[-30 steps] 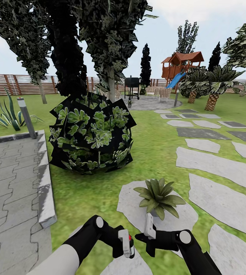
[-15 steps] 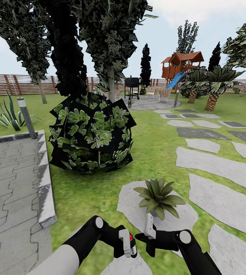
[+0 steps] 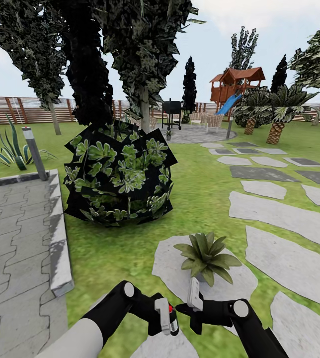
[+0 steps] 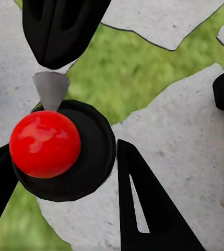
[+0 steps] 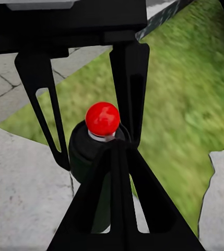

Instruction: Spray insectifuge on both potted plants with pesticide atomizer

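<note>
The pesticide atomizer [image 3: 170, 314], a slim dark bottle with a red ball top, stands upright in my left gripper [image 3: 165, 318], low in the head view. In the left wrist view the atomizer [image 4: 45, 144] sits between the black fingers of the left gripper [image 4: 85, 104], which is shut on it. My right gripper [image 3: 194, 297] hovers close beside it, fingers together and holding nothing. The right wrist view looks past the right gripper [image 5: 117, 151] at the atomizer [image 5: 102, 119]. One potted plant [image 3: 207, 254] sits on a stepping stone [image 3: 167, 263] just ahead.
A big dark shrub [image 3: 119, 174] stands ahead on the left, with a paved area and raised kerb [image 3: 58, 248] beside it. A grey bollard lamp [image 3: 35, 153] stands at the paving's far corner. Stepping stones [image 3: 279, 214] lead right towards a round patio [image 3: 195, 134] with a grill.
</note>
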You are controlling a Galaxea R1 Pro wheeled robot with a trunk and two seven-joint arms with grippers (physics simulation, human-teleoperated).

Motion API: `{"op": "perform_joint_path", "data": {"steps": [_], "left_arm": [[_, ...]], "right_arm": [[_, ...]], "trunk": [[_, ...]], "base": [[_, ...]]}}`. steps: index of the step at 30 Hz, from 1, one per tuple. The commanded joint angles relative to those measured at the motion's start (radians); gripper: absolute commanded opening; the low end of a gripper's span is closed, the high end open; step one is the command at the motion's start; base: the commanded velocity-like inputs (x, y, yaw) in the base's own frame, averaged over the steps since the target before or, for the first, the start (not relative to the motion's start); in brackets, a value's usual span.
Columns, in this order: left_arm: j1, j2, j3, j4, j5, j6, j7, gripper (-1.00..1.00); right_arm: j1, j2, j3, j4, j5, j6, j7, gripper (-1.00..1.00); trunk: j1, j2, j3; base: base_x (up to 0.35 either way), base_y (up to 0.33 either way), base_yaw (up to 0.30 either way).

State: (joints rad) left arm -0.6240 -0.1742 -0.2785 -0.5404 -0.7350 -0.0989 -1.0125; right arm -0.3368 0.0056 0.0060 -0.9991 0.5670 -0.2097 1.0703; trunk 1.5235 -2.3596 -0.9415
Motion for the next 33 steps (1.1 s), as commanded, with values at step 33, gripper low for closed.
{"op": "perform_joint_path", "data": {"steps": [33], "left_arm": [[0.005, 0.154, -0.005, 0.004, -0.053, -0.011, -0.003, -1.00]], "right_arm": [[0.000, 0.000, -0.001, 0.000, 0.032, -0.010, 0.000, -1.00]], "trunk": [[0.000, 0.000, -0.001]], "base": [[0.000, 0.000, 0.000]]}}
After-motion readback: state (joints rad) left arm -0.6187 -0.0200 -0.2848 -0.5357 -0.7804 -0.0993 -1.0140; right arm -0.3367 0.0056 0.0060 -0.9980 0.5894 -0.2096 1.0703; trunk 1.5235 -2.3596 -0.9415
